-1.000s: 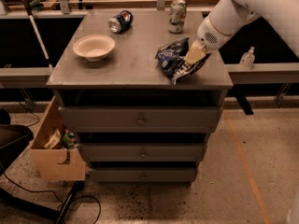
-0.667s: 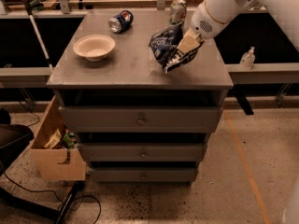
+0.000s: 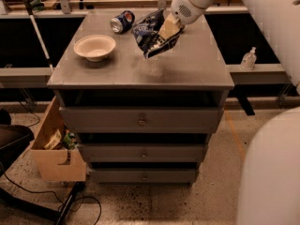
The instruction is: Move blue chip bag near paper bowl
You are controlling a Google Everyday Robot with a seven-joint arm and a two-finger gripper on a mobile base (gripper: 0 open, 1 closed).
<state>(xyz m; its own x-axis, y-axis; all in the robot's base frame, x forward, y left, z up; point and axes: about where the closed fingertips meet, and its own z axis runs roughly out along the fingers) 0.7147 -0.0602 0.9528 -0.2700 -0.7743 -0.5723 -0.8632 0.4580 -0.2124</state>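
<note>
The blue chip bag [image 3: 151, 34], dark navy with white lettering, hangs in the air above the middle of the grey cabinet top [image 3: 187, 69]. My gripper [image 3: 169, 28] is shut on the bag's right side and holds it clear of the surface. The paper bowl [image 3: 95, 47], cream and plain, sits on the left part of the cabinet top, to the left of the bag and a little nearer the front.
A blue soda can [image 3: 122, 21] lies on its side at the back, between bowl and bag. A cardboard box [image 3: 55, 146] with items stands on the floor at the left. A small white bottle [image 3: 248, 59] sits on a ledge at the right.
The gripper has lifted the chip bag off the right side of the cabinet top and carried it left, closer to the bowl. The upright can at the back is now hidden.
</note>
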